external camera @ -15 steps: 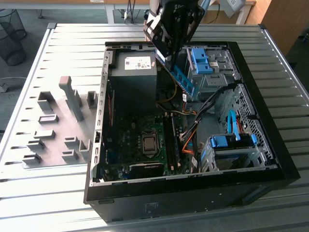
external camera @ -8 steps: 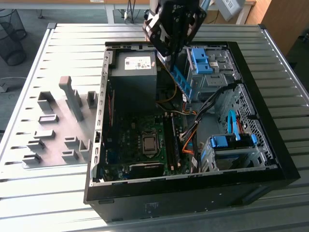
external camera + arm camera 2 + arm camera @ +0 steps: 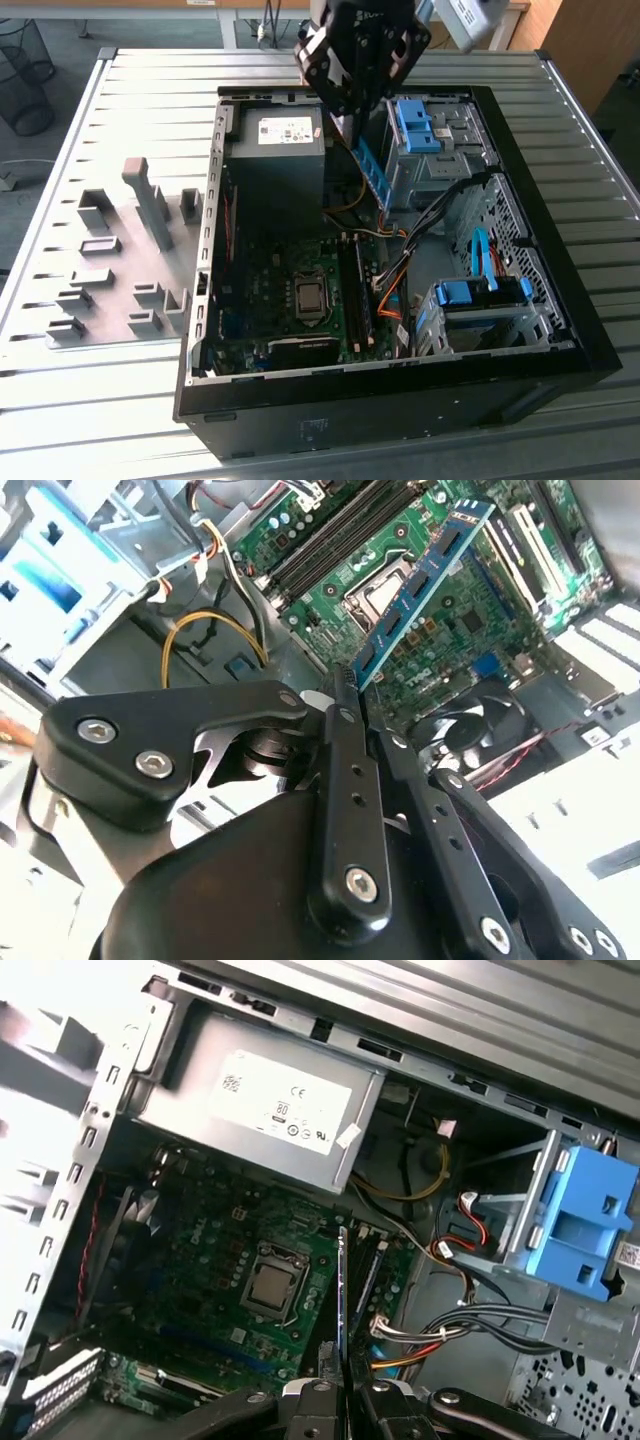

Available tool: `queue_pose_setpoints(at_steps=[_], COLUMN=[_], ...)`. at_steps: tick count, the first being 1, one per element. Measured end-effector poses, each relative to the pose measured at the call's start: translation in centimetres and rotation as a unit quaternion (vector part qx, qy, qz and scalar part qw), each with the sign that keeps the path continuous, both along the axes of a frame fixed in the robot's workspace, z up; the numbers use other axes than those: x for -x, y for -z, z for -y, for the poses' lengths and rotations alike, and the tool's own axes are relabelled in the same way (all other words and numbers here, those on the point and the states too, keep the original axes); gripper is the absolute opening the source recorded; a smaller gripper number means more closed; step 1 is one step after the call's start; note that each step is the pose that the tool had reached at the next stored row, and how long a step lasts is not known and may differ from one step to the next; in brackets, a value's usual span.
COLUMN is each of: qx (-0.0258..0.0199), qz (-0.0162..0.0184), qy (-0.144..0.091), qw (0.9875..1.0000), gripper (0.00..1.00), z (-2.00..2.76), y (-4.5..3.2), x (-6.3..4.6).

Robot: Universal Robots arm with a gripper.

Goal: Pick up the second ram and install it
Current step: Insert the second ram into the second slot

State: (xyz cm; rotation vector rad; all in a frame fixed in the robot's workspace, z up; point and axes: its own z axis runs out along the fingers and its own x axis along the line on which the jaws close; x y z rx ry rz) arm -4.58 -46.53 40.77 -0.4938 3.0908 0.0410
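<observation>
Exterior view: an open computer case (image 3: 205,300) lay on a slatted metal tabletop (image 3: 120,100), with grey fixture blocks (image 3: 110,260) on the exterior view's left. The black gripper (image 3: 350,128) hung over the far part of the case, beside the power supply (image 3: 280,150). Its fingers were closed on the upper end of the second ram (image 3: 372,172). The blue-green stick slanted down from them, in the air, well above the memory slots (image 3: 355,290).

Second wrist view: the fingers (image 3: 340,770) met at the near end of the second ram (image 3: 420,585), which reached out over the motherboard (image 3: 450,640). It crossed near the processor socket (image 3: 385,590). The long memory slots (image 3: 340,530) lay farther off.

First wrist view: the second ram (image 3: 342,1300) showed edge-on as a thin upright line rising from the gripper (image 3: 345,1392), between the processor socket (image 3: 270,1285) and the memory slots (image 3: 368,1265). Coloured cables (image 3: 420,1335) lay just beside the slots.

To do this step well, the stick's long edge probably needed to run parallel to a free slot and sit squarely over it. Keeping it upright and clear of the cables looked wise. Which slot was free could not be told.
</observation>
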Motion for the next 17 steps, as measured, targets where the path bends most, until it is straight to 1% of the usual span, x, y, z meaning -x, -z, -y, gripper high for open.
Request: queue_pose_setpoints(at_steps=[2,3,4,6,9,13,15,17], qx=[0.0000,0.0000,0.0000,0.0001,0.0001,0.0002,0.0003,0.0005], qz=[0.0000,0.0000,0.0000,0.0000,0.0000,0.0000,0.0001,0.0000], qy=[0.014,0.028,0.035,0.048,0.068,0.095,0.111,0.129], qw=[0.9999,0.9996,0.9994,0.9988,0.9977,0.9955,0.9938,0.9916], gripper=[0.14,0.14,0.14,0.14,0.14,0.14,0.14,0.14], z=[0.00,0.00,0.00,0.00,0.00,0.00,0.00,0.00], y=[0.03,0.05,0.07,0.09,0.13,0.18,0.23,0.27], x=[0.00,0.00,0.00,0.00,0.00,0.00,0.00,0.00])
